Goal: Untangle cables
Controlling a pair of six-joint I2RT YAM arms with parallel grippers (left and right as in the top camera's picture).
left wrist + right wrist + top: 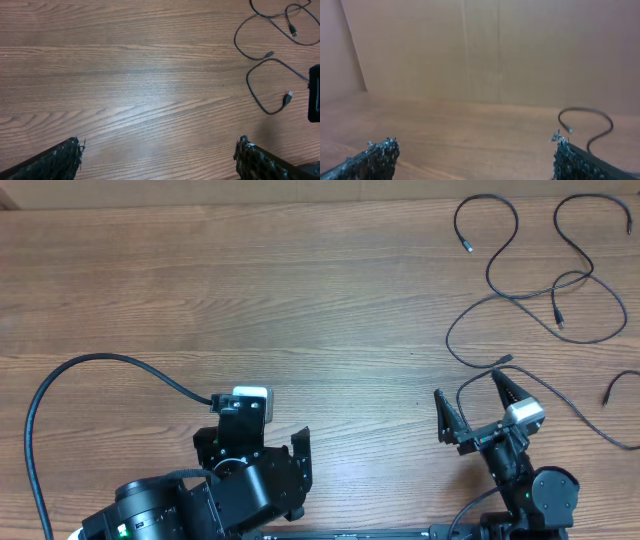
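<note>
Several thin black cables [575, 275] lie in loose, crossing curves at the far right of the wooden table, one plug end [467, 247] pointing right. My right gripper [478, 402] stands open just below their nearest loop, nothing between its fingers. My left gripper [255, 442] is open near the front middle, well left of the cables. The left wrist view has my left gripper [160, 145] wide open over bare wood, with a cable loop and plug [289, 97] at the right. In the right wrist view my right gripper [475, 144] is open and empty, a cable loop [585, 109] lying ahead on the right.
A thick black arm cable [35, 410] arcs over the table at the front left. A brown cardboard wall [480, 50] stands behind the table. A further thin cord end [606, 398] lies near the right edge.
</note>
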